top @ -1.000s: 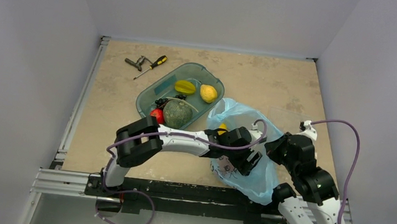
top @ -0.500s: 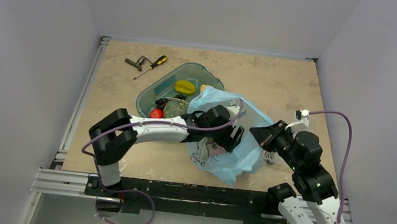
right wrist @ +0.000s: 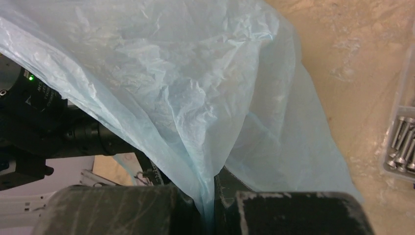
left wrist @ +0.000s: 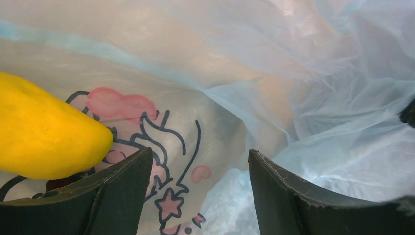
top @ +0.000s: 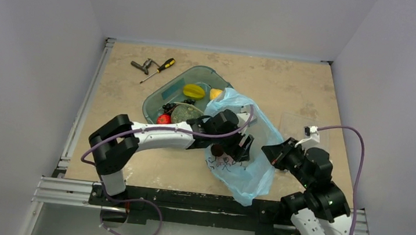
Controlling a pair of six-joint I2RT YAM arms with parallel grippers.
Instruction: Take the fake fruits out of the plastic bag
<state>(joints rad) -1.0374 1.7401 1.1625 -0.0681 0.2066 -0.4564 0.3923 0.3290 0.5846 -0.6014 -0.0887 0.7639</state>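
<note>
The light-blue plastic bag (top: 247, 168) lies bunched near the table's front, with its cartoon print facing up; its far part covers the tray's right corner. My left gripper (top: 236, 145) is inside the bag, jaws open and empty (left wrist: 199, 152). The smooth yellow mango-like fruit (left wrist: 44, 132) lies in the bag just left of my left finger. My right gripper (top: 270, 153) is shut on a fold of the bag (right wrist: 195, 98), the film pinched between its jaws (right wrist: 213, 193). The big dull-green rough fruit (top: 181, 113) sits in the teal tray (top: 157, 102).
The tray also holds a star fruit (top: 194, 91), a yellow pear (top: 215, 94), a red fruit (top: 163, 119) and black grapes (top: 168, 107). A screwdriver (top: 160, 69) and a metal tool (top: 141, 65) lie far left. A clear box of bolts (top: 295, 124) stands right of the bag (right wrist: 403, 147).
The left arm and the bag have shifted left and away, so the bag now overlaps the tray's corner. The right gripper has moved left while still pinching the bag.
</note>
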